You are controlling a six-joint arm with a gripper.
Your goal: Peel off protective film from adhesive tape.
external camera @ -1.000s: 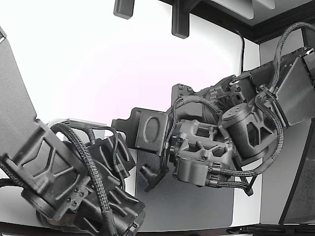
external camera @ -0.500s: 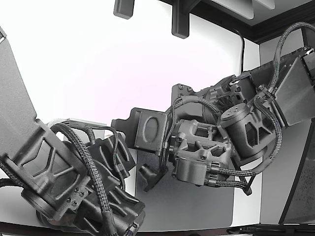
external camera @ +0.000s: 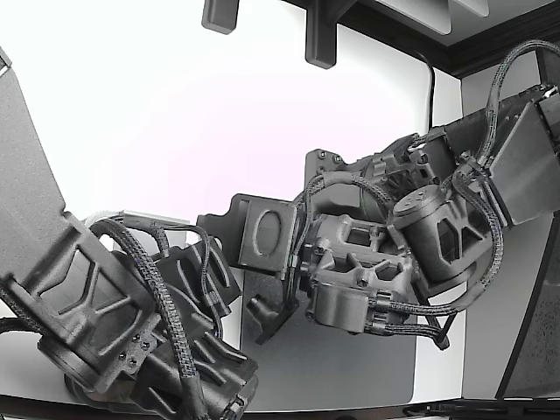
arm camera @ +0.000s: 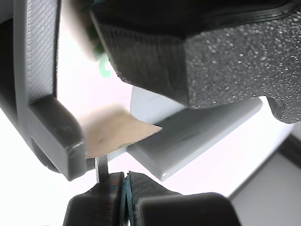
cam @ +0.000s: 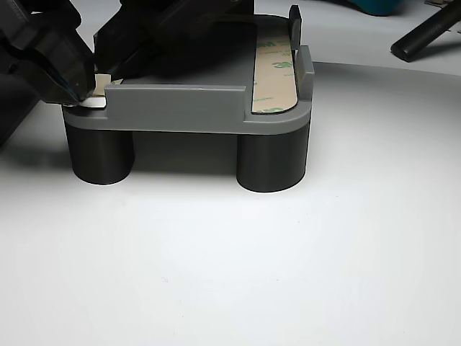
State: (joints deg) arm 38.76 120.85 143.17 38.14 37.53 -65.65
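Note:
A grey fixture point(cam: 180, 108) stands on two dark cylinders in the other view. On its top lies a strip of adhesive tape point(cam: 275, 68) with printed tan protective film. At the fixture's near left corner a tan film corner point(cam: 101, 79) lifts up, and my dark gripper point(cam: 85, 86) meets it there. In the wrist view the fingertips point(arm camera: 141, 197) are pressed together below the curled film corner point(arm camera: 117, 132), with a thin sliver running from them up to the film. The gripper point(arm camera: 124, 188) looks shut on that edge. The exterior view shows mostly the arms.
A second dark arm point(external camera: 114, 306) fills the exterior view's lower left, close to my arm point(external camera: 367, 262). Beneath them lies a grey mat point(external camera: 350, 367). In the other view, white table point(cam: 288, 252) spreads in front of the fixture, with a black rod point(cam: 428, 32) behind.
My arm's wrist and fingers have crept slightly toward the exterior view's left. The other arm has not moved.

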